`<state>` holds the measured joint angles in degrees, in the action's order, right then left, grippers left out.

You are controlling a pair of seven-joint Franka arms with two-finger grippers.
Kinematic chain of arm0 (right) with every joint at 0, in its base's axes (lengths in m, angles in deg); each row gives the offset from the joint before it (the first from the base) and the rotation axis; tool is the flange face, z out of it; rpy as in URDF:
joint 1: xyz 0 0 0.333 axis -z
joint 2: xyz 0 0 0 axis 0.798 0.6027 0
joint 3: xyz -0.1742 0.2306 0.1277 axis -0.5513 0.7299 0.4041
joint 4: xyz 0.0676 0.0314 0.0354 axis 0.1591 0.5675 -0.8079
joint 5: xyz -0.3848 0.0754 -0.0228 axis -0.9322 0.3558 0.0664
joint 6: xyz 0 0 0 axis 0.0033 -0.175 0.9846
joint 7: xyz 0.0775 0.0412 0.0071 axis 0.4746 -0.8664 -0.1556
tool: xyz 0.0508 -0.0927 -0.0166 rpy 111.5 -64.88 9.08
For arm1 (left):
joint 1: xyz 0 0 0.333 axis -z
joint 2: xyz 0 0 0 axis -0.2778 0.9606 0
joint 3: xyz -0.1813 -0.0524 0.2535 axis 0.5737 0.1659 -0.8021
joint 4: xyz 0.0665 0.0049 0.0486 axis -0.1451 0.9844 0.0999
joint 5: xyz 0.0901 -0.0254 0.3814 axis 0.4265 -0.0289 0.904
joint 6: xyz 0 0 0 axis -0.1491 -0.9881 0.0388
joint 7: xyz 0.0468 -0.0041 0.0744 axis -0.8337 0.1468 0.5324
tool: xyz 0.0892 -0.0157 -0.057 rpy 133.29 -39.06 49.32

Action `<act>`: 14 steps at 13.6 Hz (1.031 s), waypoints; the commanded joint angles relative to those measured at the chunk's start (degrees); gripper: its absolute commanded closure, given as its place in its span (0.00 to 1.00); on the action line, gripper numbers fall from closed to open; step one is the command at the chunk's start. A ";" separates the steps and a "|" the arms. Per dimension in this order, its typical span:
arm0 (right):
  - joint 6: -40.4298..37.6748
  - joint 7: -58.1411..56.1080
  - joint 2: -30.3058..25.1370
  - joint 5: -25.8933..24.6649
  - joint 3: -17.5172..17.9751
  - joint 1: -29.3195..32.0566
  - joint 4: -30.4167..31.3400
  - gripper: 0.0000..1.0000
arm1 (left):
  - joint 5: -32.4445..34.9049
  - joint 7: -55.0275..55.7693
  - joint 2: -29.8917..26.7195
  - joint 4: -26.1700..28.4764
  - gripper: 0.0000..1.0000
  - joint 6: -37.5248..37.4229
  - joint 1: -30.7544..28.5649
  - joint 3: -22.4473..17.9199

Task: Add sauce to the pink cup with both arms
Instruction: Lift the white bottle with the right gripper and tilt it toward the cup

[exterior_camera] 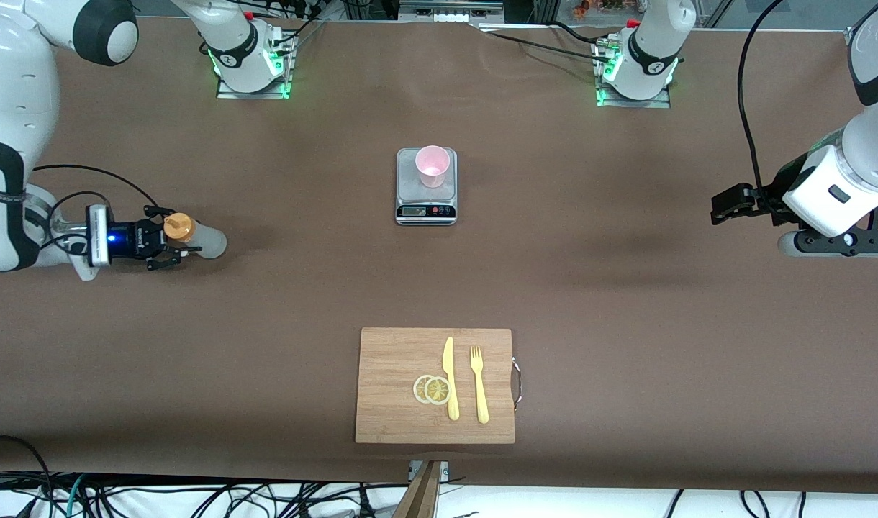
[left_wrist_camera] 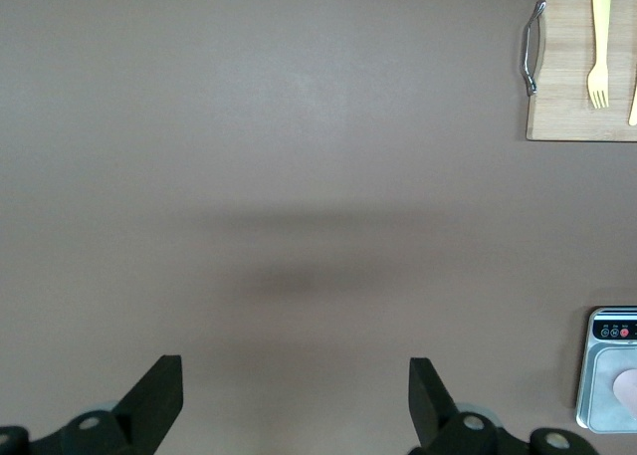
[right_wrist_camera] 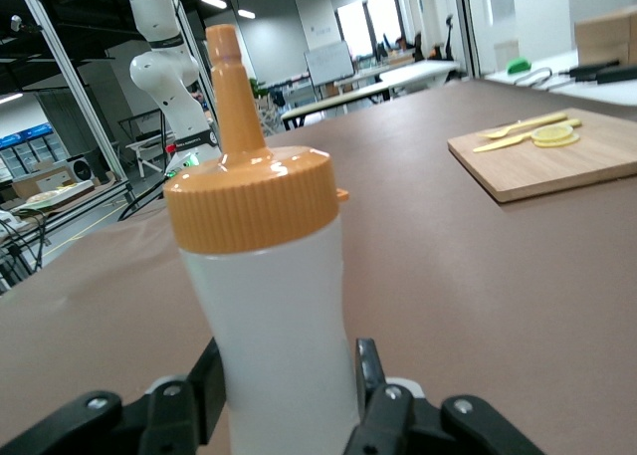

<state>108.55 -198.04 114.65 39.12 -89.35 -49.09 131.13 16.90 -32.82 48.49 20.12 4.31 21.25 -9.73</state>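
The sauce bottle (exterior_camera: 194, 236), whitish with an orange cap and nozzle, stands upright at the right arm's end of the table. My right gripper (exterior_camera: 173, 238) is shut on its body from the side. In the right wrist view the bottle (right_wrist_camera: 269, 296) fills the space between the two fingers (right_wrist_camera: 370, 380), and both pads press its sides. The pink cup (exterior_camera: 432, 166) stands on a small kitchen scale (exterior_camera: 426, 209) at mid-table, toward the bases. My left gripper (exterior_camera: 734, 204) waits open over bare table at the left arm's end, with nothing between its fingers (left_wrist_camera: 159, 395).
A wooden cutting board (exterior_camera: 396, 388) lies nearer the front camera than the scale. It carries a yellow knife (exterior_camera: 450, 378), a yellow fork (exterior_camera: 478, 385) and two lemon slices (exterior_camera: 432, 389). The left wrist view shows the board's handle (left_wrist_camera: 531, 47) and the scale's edge (left_wrist_camera: 605, 370).
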 commanded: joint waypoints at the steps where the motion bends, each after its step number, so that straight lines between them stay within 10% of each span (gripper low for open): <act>1: -0.95 7.39 -2.43 -2.87 -1.77 -2.34 -2.10 1.00 | -0.20 -1.08 0.22 -1.12 0.00 -1.29 -0.19 0.19; 7: 2.48 29.27 -6.39 -5.43 -16.86 -24.11 -4.92 1.00 | -0.20 -1.16 0.22 -1.12 0.00 -1.38 -0.46 0.10; 14: 2.74 45.19 -6.56 -18.41 -18.56 -36.35 -16.43 1.00 | -0.55 -1.25 0.31 -1.12 0.00 -1.29 -0.54 0.10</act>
<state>112.44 -156.72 108.35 25.00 -106.89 -82.32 118.01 16.90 -32.82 48.50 20.12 4.06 21.13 -9.68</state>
